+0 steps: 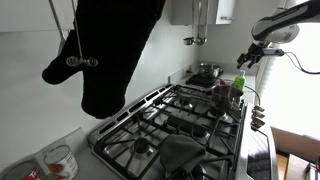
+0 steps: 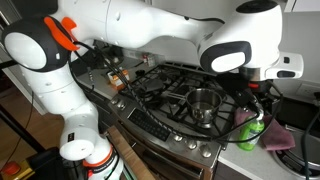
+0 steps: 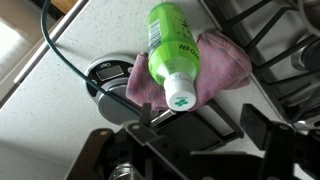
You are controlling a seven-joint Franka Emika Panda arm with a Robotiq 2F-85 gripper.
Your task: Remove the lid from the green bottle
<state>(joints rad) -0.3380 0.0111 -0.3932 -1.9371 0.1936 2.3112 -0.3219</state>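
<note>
The green bottle stands upright next to a pink cloth on the counter beside the stove. Its white lid carries a green mark and is on the bottle. My gripper is open and empty, above the bottle, with the lid just off its fingertips, nearer one finger. In both exterior views the bottle stands at the stove's edge with the gripper hovering over it. The gripper's jaws are visible in both exterior views.
A shiny steel pot sits on the gas hob. A black oven mitt hangs close to the camera. A round silver kitchen scale with a dark green cable across it lies on the counter next to the cloth.
</note>
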